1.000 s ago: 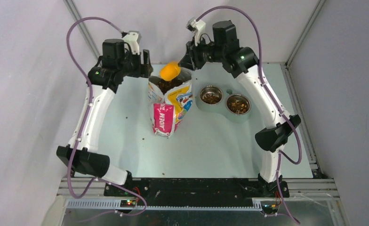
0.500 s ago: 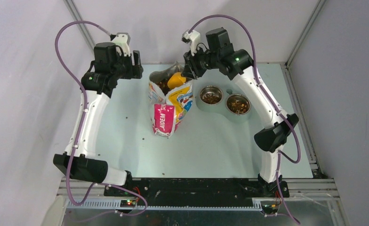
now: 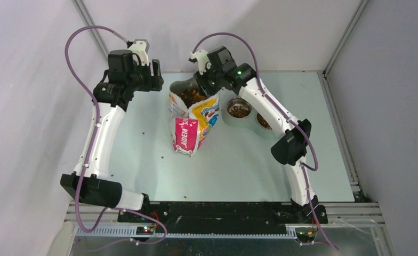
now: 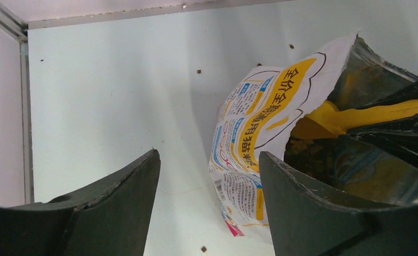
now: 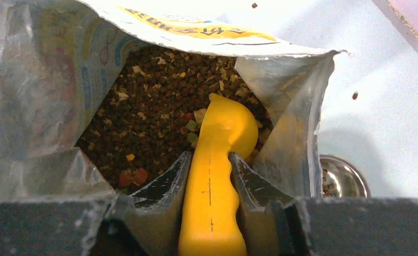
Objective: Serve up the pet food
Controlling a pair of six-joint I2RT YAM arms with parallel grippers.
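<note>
The pet food [image 5: 159, 101] is a dark-brown mass of kibble inside the open cat-printed bag [image 3: 192, 120], which stands at the middle back of the table. My right gripper [image 5: 209, 157] is shut on the handle of the yellow scoop [image 5: 217, 160], whose bowl is pushed down into the kibble inside the bag. In the top view the right gripper [image 3: 202, 84] sits over the bag's mouth and hides the scoop. My left gripper [image 3: 158, 76] hangs open to the left of the bag with nothing between its fingers [image 4: 116, 208]. The bag's side [image 4: 260, 133] shows beside the left gripper's right finger.
A double steel bowl [image 3: 252, 118] stands right of the bag, with kibble in both cups; the right forearm crosses over it. One cup's rim [image 5: 345, 178] shows past the bag's edge. Loose pellets [image 3: 163, 157] lie scattered on the table.
The right arm has swung left and down, taking the scoop from above the bag's mouth into the kibble. The left gripper drew back to the left, away from the bag.
</note>
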